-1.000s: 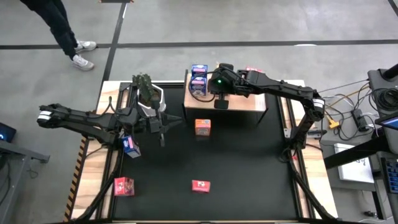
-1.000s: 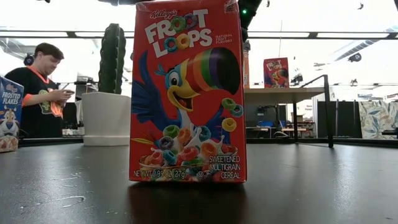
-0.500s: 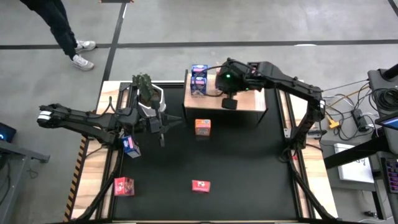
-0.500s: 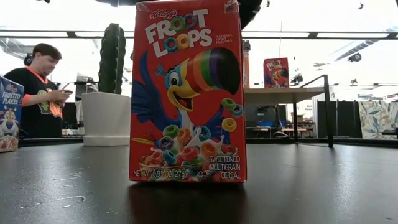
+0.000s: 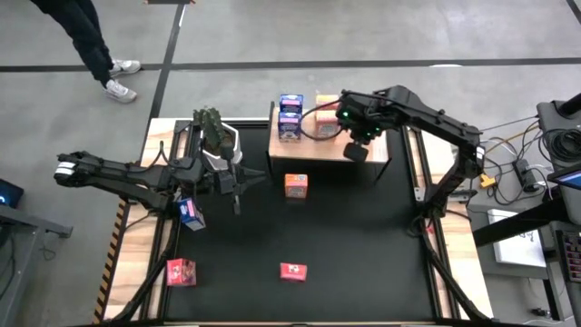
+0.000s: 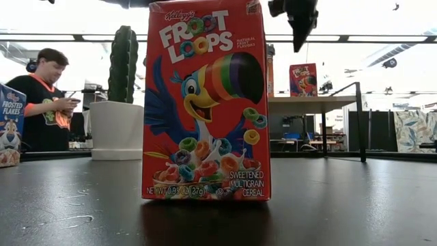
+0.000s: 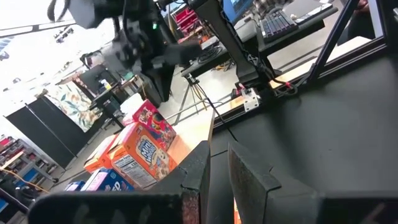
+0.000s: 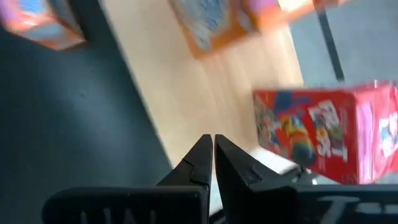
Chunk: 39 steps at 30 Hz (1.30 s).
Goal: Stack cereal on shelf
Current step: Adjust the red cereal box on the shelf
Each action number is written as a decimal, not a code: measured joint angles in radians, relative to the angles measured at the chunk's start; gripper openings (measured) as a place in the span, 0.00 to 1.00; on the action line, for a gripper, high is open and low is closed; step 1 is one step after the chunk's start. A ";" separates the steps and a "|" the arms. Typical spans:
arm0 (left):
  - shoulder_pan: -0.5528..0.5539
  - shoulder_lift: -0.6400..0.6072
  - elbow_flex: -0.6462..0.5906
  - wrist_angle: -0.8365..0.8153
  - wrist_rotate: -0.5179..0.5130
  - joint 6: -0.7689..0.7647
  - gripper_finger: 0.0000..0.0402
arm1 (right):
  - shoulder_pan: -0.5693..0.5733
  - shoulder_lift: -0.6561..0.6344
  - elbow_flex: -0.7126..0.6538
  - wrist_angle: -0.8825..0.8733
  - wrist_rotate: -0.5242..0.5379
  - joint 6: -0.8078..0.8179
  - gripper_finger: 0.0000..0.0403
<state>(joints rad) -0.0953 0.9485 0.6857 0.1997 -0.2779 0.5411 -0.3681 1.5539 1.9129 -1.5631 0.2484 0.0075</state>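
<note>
From above, my right gripper (image 5: 357, 152) hangs over the right part of the shelf (image 5: 313, 150), empty, while my left gripper (image 5: 238, 184) waits over the black mat (image 5: 363, 236) near the potted cactus (image 5: 211, 127). On the shelf I count a blue stack (image 5: 290, 118) at its left end and two orange boxes (image 5: 325, 102), one behind the other, beside it, with a red box to their right; off it, one orange box (image 5: 296, 185) just in front of the shelf, one blue box (image 5: 191, 213) under my left arm, and two red boxes (image 5: 292, 271) near the front (the second red one (image 5: 181, 272) sits at the mat's left edge). At table height, the Froot Loops box (image 6: 206, 102) fills the middle, upright, with a red box on the shelf (image 6: 303, 79) far behind it and a Frosted Flakes box (image 6: 11, 130) at the left edge; a person (image 6: 42, 96) stands in the room beyond. My left wrist camera shows its fingers (image 7: 245, 180) narrowly parted, holding nothing. My right wrist camera shows its fingers (image 8: 202, 160) pressed together over bare wood, a red box (image 8: 323, 130) beside them. I judge the next step is fetching the nearest orange box: I should spread the fingers first, come down square over its narrow sides, and grip it upright.
</note>
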 joint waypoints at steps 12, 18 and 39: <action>0.000 0.000 0.000 0.000 0.000 0.000 0.10 | -0.206 -0.074 -0.249 0.178 0.070 -0.087 0.02; 0.000 0.000 0.000 0.000 0.000 0.000 0.10 | -0.236 -0.067 -0.263 0.225 0.118 -0.140 0.02; 0.000 0.000 0.000 -0.015 0.000 0.000 0.10 | -0.235 -0.067 -0.306 0.240 0.121 -0.185 0.02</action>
<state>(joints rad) -0.0953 0.9482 0.6857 0.1845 -0.2779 0.5415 -0.6029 1.4870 1.6072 -1.3231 0.3698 -0.1772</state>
